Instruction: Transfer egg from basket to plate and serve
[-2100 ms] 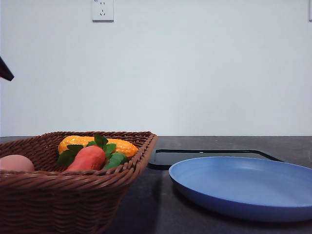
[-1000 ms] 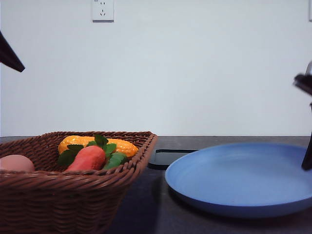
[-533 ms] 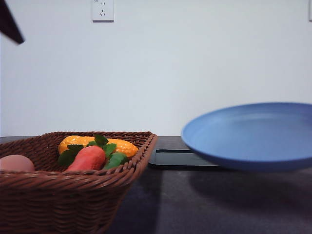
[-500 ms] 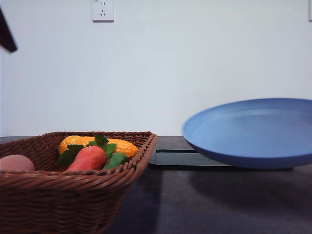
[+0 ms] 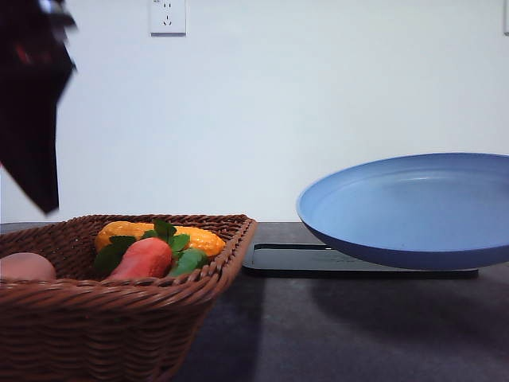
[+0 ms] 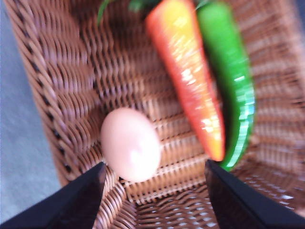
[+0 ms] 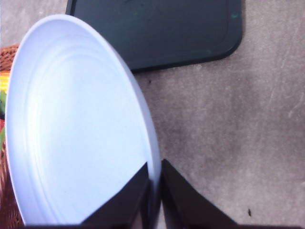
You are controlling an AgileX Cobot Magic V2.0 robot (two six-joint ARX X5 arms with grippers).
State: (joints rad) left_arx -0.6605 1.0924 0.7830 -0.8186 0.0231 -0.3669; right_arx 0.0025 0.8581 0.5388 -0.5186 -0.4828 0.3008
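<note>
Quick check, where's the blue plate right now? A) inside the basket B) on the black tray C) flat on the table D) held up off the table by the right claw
D: the right claw is clamped on the rim of the plate, which hangs above the table and the black tray with its shadow beneath.

Your left gripper (image 6: 152,191) hangs with its jaws spread wide, fingers (image 6: 71,200) angled outward. Your right gripper (image 7: 153,191) is pinched tight, fingers (image 7: 183,200) nearly meeting on a thin rim.
</note>
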